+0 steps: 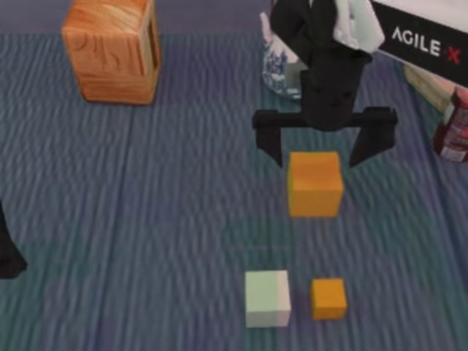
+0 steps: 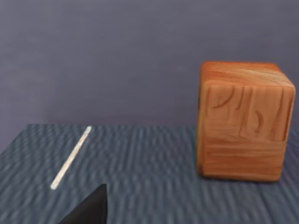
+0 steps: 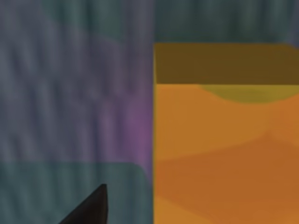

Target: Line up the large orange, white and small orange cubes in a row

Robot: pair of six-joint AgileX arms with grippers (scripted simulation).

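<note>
Right gripper (image 1: 316, 156), fingers spread wide, hovers above the large yellow-orange cube (image 1: 314, 183) mid-table. Matte white cube (image 1: 267, 297) and small orange cube (image 1: 328, 298) sit near the front edge, a gap between. Left gripper (image 1: 9, 257) parked at the left edge, fingers indeterminate. Wood-grain box (image 1: 112, 48) far left.

1. The right arm (image 1: 322, 44) is glossy black, built of rounded, curved segments, with a white panel near its upper part
2. A black plate beside it carries white lettering reading "AGILE X"
3. The right gripper (image 1: 324, 157) has a black boxy body, a flat black crossbar and two tapering black fingers (image 1: 272, 146)
4. The left arm (image 1: 7, 252) shows only as a black sliver at the top view's left edge
5. Each wrist view shows one black pointed fingertip (image 2: 88, 207)
</note>
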